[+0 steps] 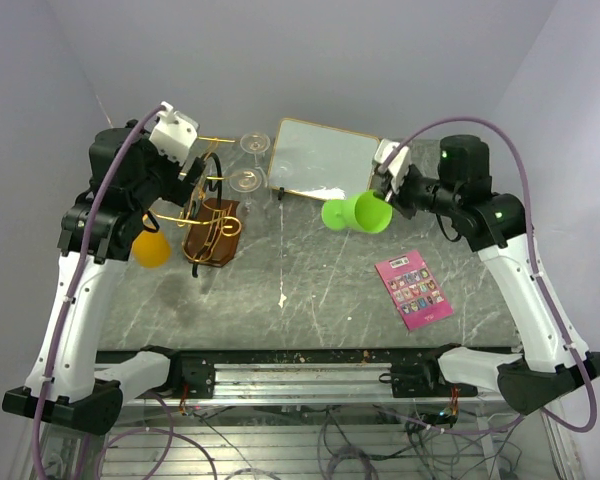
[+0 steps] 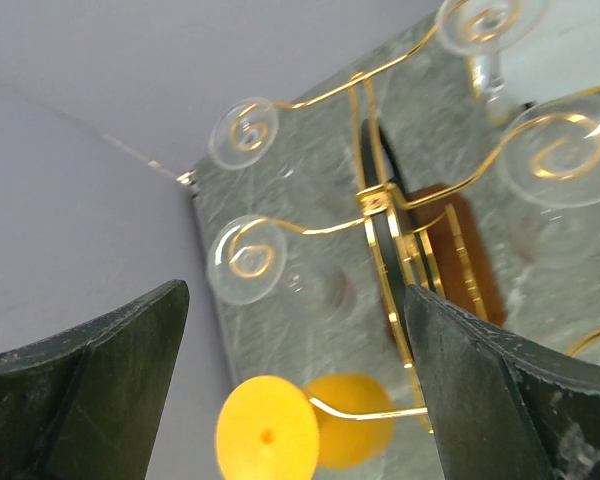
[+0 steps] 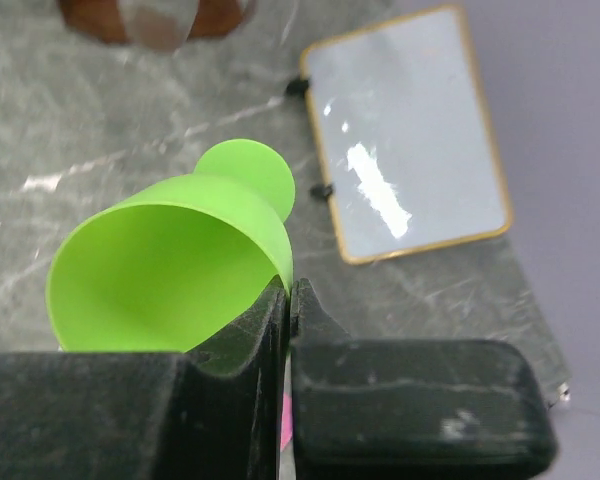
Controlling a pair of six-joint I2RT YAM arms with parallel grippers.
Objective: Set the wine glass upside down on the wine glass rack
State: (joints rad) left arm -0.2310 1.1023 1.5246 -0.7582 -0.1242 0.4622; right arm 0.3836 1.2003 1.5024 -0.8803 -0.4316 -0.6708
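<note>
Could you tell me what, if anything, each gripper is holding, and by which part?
The right gripper pinches the green wine glass by the rim of its bowl. The left gripper is open beside the wine glass rack, holding nothing.

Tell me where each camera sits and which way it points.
Top: above and behind, looking down on the table; both arms show.
Left wrist: faces the wine glass rack; open jaws frame it.
Right wrist: faces the green wine glass its shut jaws pinch.
Top and left wrist share the rack and orange glass.
</note>
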